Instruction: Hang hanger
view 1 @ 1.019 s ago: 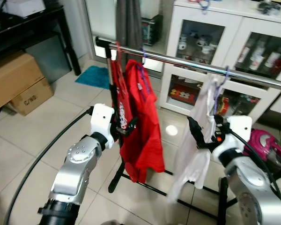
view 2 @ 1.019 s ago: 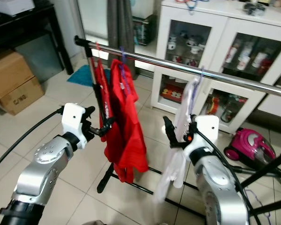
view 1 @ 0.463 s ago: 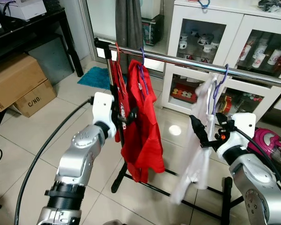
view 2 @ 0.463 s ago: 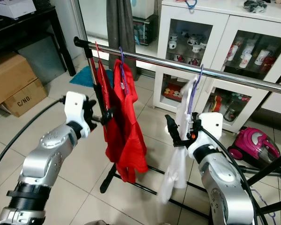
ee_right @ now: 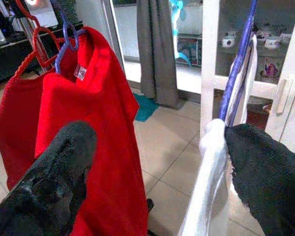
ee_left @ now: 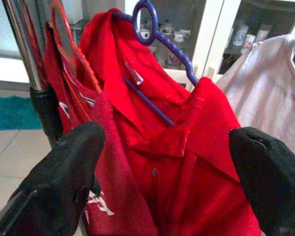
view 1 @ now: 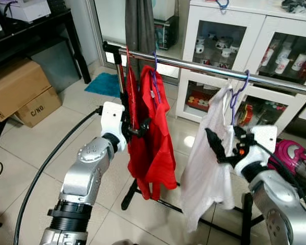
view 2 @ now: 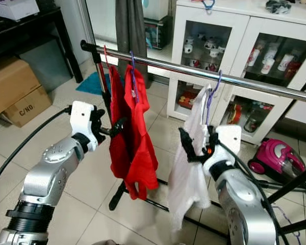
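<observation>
Two right fingers spread beside purple hanger.

Home: clothes rail, glass-fronted cabinet.

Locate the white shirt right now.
In the left eye view the white shirt hangs on a purple hanger from the steel rail, on the robot's right, beside the red shirt. The right gripper is right at it, fingers open.
</observation>
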Motion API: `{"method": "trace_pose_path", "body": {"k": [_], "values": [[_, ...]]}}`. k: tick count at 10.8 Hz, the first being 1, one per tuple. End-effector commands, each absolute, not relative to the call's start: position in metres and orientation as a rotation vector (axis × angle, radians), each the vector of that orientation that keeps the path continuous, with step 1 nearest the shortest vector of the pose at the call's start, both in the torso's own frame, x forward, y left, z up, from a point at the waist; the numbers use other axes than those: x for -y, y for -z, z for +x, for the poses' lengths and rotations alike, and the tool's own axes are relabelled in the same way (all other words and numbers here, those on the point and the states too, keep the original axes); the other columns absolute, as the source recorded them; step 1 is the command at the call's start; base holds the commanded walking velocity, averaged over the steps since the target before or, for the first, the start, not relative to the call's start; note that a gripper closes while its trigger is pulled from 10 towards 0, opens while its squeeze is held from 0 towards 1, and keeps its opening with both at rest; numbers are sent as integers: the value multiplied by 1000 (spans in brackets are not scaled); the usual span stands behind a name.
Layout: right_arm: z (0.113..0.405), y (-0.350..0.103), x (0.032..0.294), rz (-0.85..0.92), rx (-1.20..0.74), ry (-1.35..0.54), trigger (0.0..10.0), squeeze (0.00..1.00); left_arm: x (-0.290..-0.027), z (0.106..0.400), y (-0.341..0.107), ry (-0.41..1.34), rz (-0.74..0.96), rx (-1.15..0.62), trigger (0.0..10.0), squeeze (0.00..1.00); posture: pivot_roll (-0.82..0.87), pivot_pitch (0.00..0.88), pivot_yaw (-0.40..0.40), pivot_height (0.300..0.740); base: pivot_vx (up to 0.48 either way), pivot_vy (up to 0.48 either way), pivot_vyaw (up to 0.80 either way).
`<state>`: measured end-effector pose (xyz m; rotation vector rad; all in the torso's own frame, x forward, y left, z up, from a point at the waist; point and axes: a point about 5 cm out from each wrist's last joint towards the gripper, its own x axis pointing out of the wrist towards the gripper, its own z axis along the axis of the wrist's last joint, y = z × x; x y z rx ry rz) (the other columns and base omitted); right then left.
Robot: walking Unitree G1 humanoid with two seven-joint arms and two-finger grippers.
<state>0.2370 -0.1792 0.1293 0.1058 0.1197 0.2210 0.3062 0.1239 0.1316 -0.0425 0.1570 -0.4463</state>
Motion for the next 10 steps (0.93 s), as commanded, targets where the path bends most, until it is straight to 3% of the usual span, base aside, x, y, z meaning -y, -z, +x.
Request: {"method": "trace_pose_path", "body": {"k": [1,3,8,10], "values": [[237,-134,177,111,-103,-234,10000,1000,-124,305,-132,449,-31,-153,10000,0,42,0,55,740,0,480,0],[237,-135,176,116,-101,-238,10000,1000,-125,303,-133,453,-14,-144,10000,0,39,0,59,740,0,407,0],[234,-152,187,172,20,-152,10000,1000,-123,297,-136,489,-17,-110,10000,0,39,0,63,740,0,0,0],[230,-164,176,231,69,-262,10000,1000,-123,296,-136,494,-9,-106,10000,0,37,0,66,740,0,0,0]]}}
